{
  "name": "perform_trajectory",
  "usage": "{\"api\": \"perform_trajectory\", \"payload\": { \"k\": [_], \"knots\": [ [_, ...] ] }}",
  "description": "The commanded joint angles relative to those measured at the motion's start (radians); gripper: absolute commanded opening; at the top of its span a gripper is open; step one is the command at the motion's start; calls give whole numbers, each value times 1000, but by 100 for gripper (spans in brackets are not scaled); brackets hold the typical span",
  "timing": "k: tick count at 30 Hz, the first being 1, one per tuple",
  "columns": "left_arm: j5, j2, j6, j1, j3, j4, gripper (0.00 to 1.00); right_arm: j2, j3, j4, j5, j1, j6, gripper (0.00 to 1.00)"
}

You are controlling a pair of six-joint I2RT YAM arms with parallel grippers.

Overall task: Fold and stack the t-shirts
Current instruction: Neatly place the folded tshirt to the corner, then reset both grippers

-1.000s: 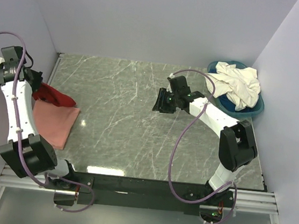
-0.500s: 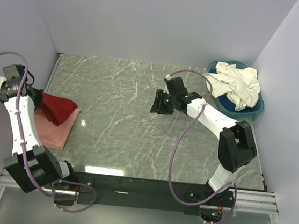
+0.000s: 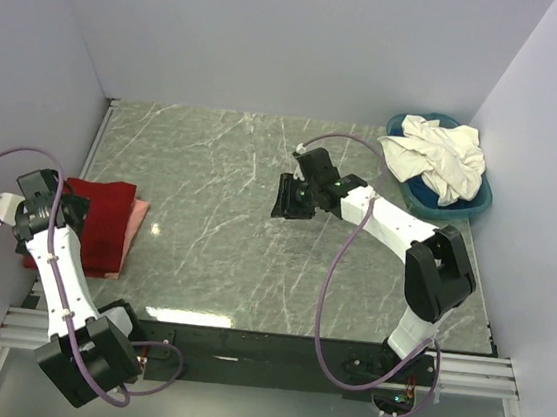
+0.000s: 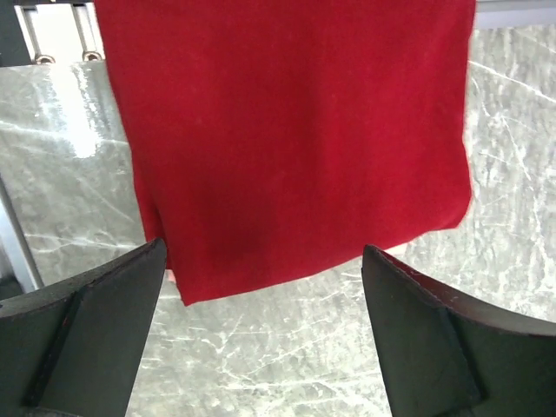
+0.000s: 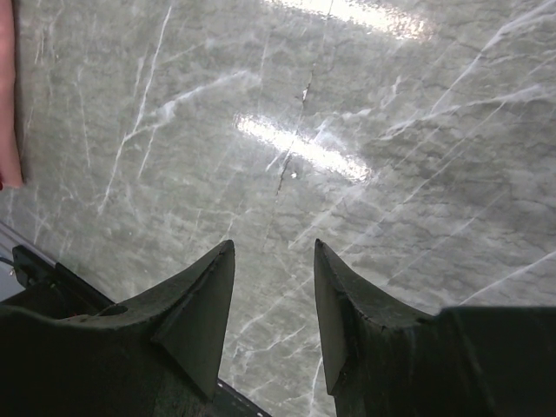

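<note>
My left hand [image 4: 265, 252] hangs low at my far left, pointing down, its fingers spread wide and empty. My right hand [image 5: 274, 250] reaches forward and inward, tilted downward, fingers parted, gripping nothing.

Red tee [image 3: 96, 223] atop pink [image 3: 137, 223], cream tees [image 3: 440, 157] — heaped

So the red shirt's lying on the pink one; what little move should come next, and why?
Probably the right fingers should reach over to the blue basin for a cream t-shirt. The red t-shirt lies folded on the pink t-shirt, the left fingers stand wide open over it gripping nothing, and the right fingers hang empty above bare table.
</note>
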Motion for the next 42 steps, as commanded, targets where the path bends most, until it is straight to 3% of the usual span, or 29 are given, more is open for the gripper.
{"api": "perform_trajectory", "payload": {
  "k": [1,7,10,13,14,20,28,32,42],
  "knots": [
    [21,-10,31,4,34,48,99,-44,21,7,-3,10,-15,49],
    [154,-22,99,0,38,133,99,-67,6,21,-6,10,-10,49],
    [206,-32,102,-61,26,185,99,-87,-7,35,-6,10,-3,49],
    [138,-7,39,-261,26,225,99,-113,-16,44,4,10,7,49],
    [109,23,-5,-395,32,226,100,-121,-19,46,7,8,11,50],
    [-1,175,-100,-783,77,289,99,-202,-48,37,56,7,17,50],
    [-10,367,-124,-1146,133,406,99,-416,-177,47,155,3,51,50],
    [27,433,-69,-1249,138,456,99,-555,-293,50,258,3,71,52],
    [91,350,10,-1266,31,550,99,-766,-485,81,340,0,103,55]
  ]
}}
